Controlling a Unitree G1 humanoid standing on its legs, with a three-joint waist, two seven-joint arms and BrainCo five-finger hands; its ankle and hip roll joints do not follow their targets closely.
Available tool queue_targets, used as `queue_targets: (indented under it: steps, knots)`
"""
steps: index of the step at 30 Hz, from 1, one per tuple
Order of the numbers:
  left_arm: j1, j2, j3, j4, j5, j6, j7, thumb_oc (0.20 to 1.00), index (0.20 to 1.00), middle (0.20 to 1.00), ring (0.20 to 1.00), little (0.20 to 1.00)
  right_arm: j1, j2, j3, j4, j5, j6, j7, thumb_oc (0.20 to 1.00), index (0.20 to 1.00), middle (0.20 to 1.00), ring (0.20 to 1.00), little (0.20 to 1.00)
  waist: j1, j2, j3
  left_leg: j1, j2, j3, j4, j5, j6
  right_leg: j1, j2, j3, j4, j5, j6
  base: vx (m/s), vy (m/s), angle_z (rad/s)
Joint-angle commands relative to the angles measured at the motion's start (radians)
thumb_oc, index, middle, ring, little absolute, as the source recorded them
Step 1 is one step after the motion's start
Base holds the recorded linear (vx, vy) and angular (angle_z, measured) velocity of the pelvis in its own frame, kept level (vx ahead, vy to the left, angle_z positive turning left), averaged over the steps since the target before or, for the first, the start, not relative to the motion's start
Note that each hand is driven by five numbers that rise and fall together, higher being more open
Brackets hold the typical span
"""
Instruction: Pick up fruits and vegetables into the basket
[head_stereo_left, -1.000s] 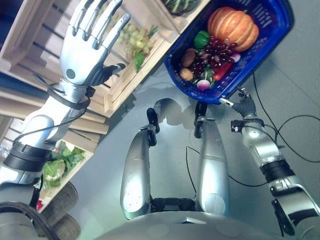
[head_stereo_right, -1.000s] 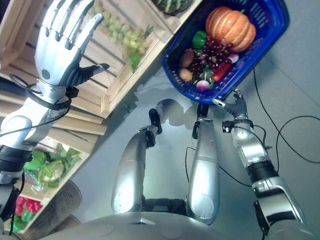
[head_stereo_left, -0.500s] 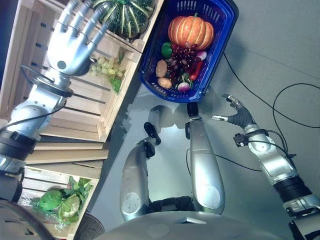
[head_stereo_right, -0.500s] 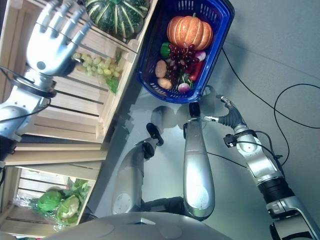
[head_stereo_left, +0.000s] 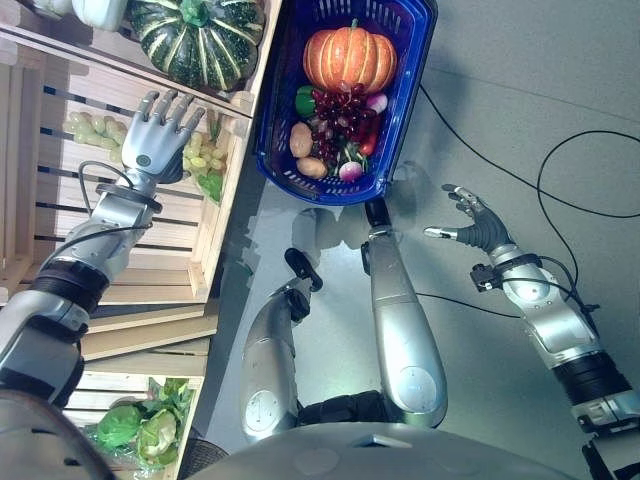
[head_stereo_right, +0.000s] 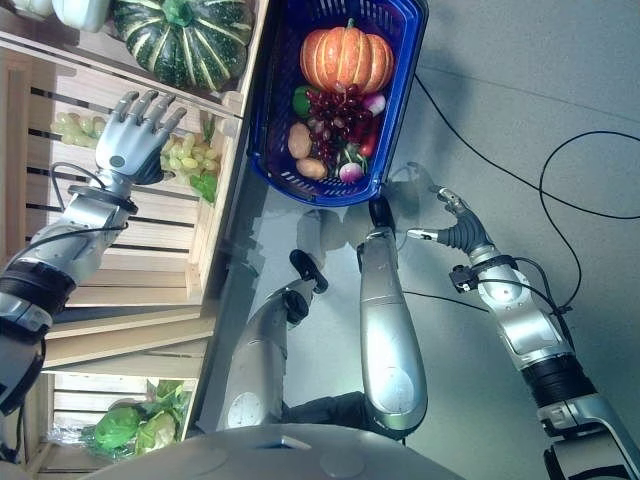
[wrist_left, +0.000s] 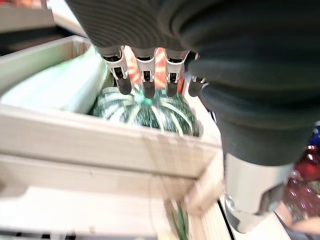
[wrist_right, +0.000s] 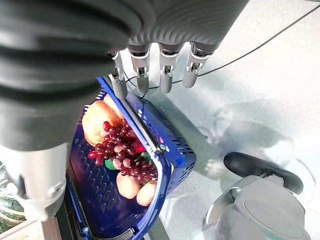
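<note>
A blue basket (head_stereo_left: 408, 80) stands on the floor and holds an orange pumpkin (head_stereo_left: 350, 58), red grapes (head_stereo_left: 340, 108), a green pepper (head_stereo_left: 305, 100), potatoes (head_stereo_left: 300, 140) and a radish (head_stereo_left: 350, 170). To its left, a wooden crate holds green grapes (head_stereo_left: 205, 155). My left hand (head_stereo_left: 155, 140) hovers open over them, fingers straight; whether it touches them I cannot tell. Past its fingers (wrist_left: 145, 75) lies a green striped pumpkin (wrist_left: 145, 112) in the neighbouring crate. My right hand (head_stereo_left: 470, 220) is open above the floor, right of the basket's (wrist_right: 170, 150) near end and apart from it.
Stacked wooden crates (head_stereo_left: 60, 230) fill the left side. A lower crate holds leafy green vegetables (head_stereo_left: 135, 430). A pale vegetable (head_stereo_left: 100, 10) lies beside the striped pumpkin (head_stereo_left: 195, 40). Grey floor spreads to the right of the basket.
The whole view has shifted. My right hand, close to the basket's rim a second ago, now stands apart from it. My left hand has reached out over the green grapes.
</note>
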Motion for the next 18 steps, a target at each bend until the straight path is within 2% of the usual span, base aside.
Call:
queue_targets:
  steps: [1, 11, 14, 18]
  knots:
    - [0.032, 0.004, 0.036, 0.061, -0.034, 0.039, 0.009, 1.000, 1.000, 1.000, 1.000, 1.000, 0.041, -0.021, -0.015, -0.070, 0.029, -0.035, 0.004, 1.000, 1.000, 1.000, 1.000, 1.000, -0.037, 0.027, -0.039, -0.134, 0.009, -0.028, 0.072, -0.016, 0.010, 0.000, -0.002, -0.054, 0.000, -0.082, 0.068, 0.00, 0.000, 0.00]
    - [-0.004, -0.013, 0.042, 0.146, -0.036, 0.088, 0.025, 1.000, 1.000, 1.000, 1.000, 1.000, 0.038, -0.020, -0.015, -0.094, 0.035, -0.036, -0.012, 1.000, 1.000, 1.000, 1.000, 1.000, -0.037, 0.017, -0.039, -0.189, 0.017, -0.020, 0.113, -0.036, 0.020, -0.057, 0.002, -0.050, 0.025, -0.085, 0.066, 0.00, 0.006, 0.00]
    - [-0.025, -0.004, 0.042, 0.178, 0.065, 0.158, 0.078, 1.000, 1.000, 1.000, 1.000, 1.000, 0.041, -0.024, -0.020, -0.096, 0.038, -0.048, -0.025, 1.000, 1.000, 1.000, 1.000, 1.000, -0.038, 0.013, -0.039, -0.217, 0.022, -0.017, 0.136, -0.048, 0.025, -0.084, 0.002, -0.049, 0.038, -0.085, 0.065, 0.01, 0.012, 0.01]
    - [-0.052, 0.007, 0.039, 0.204, 0.113, 0.231, 0.121, 1.000, 1.000, 1.000, 1.000, 1.000, 0.042, -0.033, -0.017, -0.099, 0.025, -0.066, -0.050, 1.000, 1.000, 1.000, 1.000, 1.000, -0.039, 0.008, -0.039, -0.243, 0.027, -0.015, 0.154, -0.059, 0.030, -0.111, 0.003, -0.049, 0.049, -0.086, 0.063, 0.00, 0.000, 0.00]
